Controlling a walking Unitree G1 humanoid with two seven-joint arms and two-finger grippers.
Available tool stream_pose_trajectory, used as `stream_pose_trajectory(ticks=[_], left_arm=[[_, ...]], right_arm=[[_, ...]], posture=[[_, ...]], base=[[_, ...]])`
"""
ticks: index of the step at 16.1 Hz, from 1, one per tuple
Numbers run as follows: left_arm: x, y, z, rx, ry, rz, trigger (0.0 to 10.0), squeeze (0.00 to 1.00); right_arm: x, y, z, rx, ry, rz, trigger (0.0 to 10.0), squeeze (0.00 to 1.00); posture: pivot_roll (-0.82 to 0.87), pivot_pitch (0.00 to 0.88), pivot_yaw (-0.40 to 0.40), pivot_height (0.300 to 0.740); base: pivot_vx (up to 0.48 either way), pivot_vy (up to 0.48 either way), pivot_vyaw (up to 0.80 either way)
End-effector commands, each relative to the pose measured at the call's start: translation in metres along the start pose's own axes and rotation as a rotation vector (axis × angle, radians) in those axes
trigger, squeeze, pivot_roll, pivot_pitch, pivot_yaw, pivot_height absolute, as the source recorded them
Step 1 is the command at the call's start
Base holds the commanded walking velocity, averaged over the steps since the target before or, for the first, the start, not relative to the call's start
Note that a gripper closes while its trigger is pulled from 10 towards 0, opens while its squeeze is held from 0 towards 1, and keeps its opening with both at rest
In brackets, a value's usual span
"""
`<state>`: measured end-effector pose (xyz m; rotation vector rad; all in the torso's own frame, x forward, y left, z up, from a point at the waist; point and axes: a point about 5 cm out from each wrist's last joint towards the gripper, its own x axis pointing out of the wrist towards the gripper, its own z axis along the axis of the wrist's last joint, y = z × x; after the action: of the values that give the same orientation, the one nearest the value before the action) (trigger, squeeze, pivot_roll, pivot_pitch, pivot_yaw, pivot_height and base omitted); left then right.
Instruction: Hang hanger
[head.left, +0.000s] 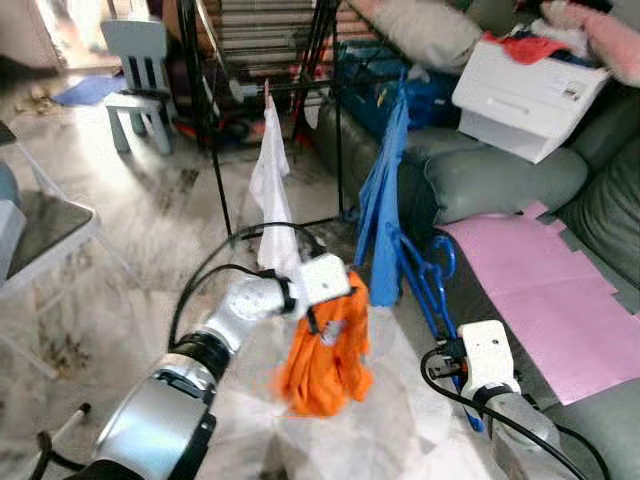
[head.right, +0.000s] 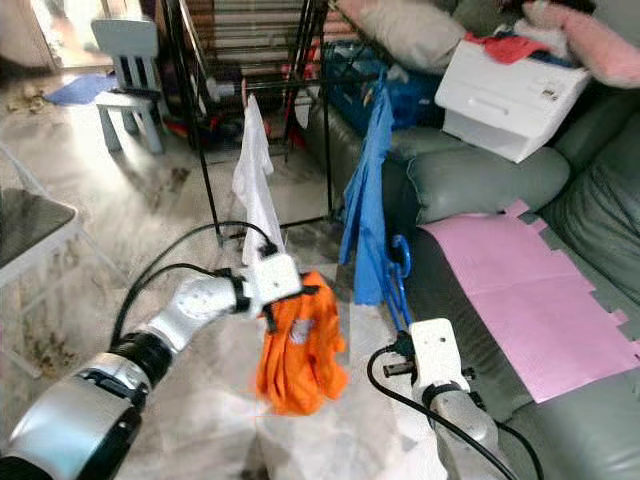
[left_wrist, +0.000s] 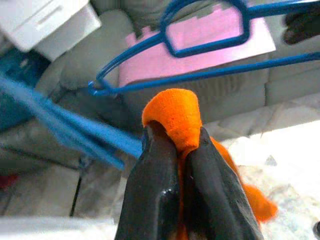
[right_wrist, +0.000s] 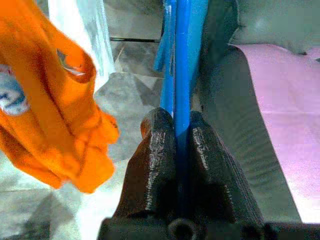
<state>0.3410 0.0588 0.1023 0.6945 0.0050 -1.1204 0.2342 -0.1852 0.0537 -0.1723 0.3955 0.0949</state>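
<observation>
While our left end effector pinches the orange shirt and the right end effector clamps the blue hanger beside the sofa, we figure that thin fold could slip out during threading.

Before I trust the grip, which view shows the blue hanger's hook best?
The left wrist view: the blue hanger spans it, hook loop sharp against the pink mat. The right wrist view shows one bar clamped in the right tool. The eye views show it partly beside the sofa.
</observation>
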Motion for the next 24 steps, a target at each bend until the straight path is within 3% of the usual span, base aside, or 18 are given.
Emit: stream_pose_trajectory(ticks=[1,3,4,5,6,7,9,11,14,17,21,24], left_arm=[[0.003,0.015,0.02,0.091,-0.065,0.047,10.0,0.0],[0.002,0.031,0.033,0.13,-0.108,0.136,10.0,0.0],[-0.001,0.04,0.035,0.187,-0.083,0.191,10.0,0.0],[-0.006,0.053,0.037,0.29,-0.047,0.275,10.0,0.0],[-0.01,0.057,0.036,0.414,-0.011,0.283,10.0,0.0],[-0.015,0.055,0.032,0.574,0.034,0.216,10.0,0.0],[-0.024,0.053,0.019,0.686,0.118,0.082,10.0,0.0],[-0.032,0.058,0.01,0.717,0.206,0.027,10.0,0.0],[-0.032,0.067,0.018,0.756,0.176,0.104,10.0,0.0],[-0.03,0.068,0.029,0.823,0.086,0.145,10.0,0.0],[-0.034,0.066,0.02,0.936,0.144,0.07,10.0,0.0],[-0.037,0.071,0.017,0.962,0.181,0.103,10.0,0.0]], right_arm=[[-0.001,-0.006,0.005,-0.002,-0.019,-0.016,10.0,0.0],[-0.002,-0.007,0.005,0.008,-0.027,-0.016,10.0,0.0],[-0.004,-0.01,0.006,0.017,-0.037,-0.024,10.0,0.0],[-0.007,-0.016,0.008,0.02,-0.048,-0.033,10.0,0.0],[-0.009,-0.02,0.008,0.015,-0.049,-0.034,10.0,0.0],[-0.011,-0.026,0.009,-0.002,-0.044,-0.045,10.0,0.0],[-0.014,-0.033,0.013,-0.008,-0.051,-0.049,10.0,0.0],[-0.016,-0.035,0.013,-0.018,-0.047,-0.045,10.0,0.0],[-0.019,-0.033,0.012,-0.031,-0.036,0.001,10.0,0.0],[-0.029,-0.025,0.021,-0.075,-0.044,0.188,10.0,0.0],[-0.046,-0.023,0.026,-0.154,0.0,0.371,10.0,0.0],[-0.062,-0.02,0.025,-0.179,0.046,0.481,10.0,0.0]], posture=[[-0.04,0.0,-0.043,0.74],[-0.03,0.0,-0.039,0.74],[-0.03,0.0,-0.035,0.74],[-0.03,0.0,-0.035,0.74],[-0.04,0.0,-0.03,0.74],[-0.04,0.0,-0.029,0.74],[-0.04,0.0,-0.027,0.74],[-0.04,0.0,-0.027,0.74],[-0.04,0.0,-0.029,0.74],[-0.04,0.0,-0.034,0.74],[-0.05,0.0,-0.027,0.74],[-0.05,0.0,-0.021,0.74]], base=[[0.0,0.0,0.0],[0.0,0.0,0.0],[0.0,0.0,0.0],[0.0,0.0,0.0],[0.0,0.0,0.0],[0.0,0.0,0.0],[0.0,0.0,0.0],[0.0,0.0,0.0],[0.0,0.0,0.0],[0.0,0.0,0.0],[0.0,0.0,0.0],[0.0,0.0,0.0]])
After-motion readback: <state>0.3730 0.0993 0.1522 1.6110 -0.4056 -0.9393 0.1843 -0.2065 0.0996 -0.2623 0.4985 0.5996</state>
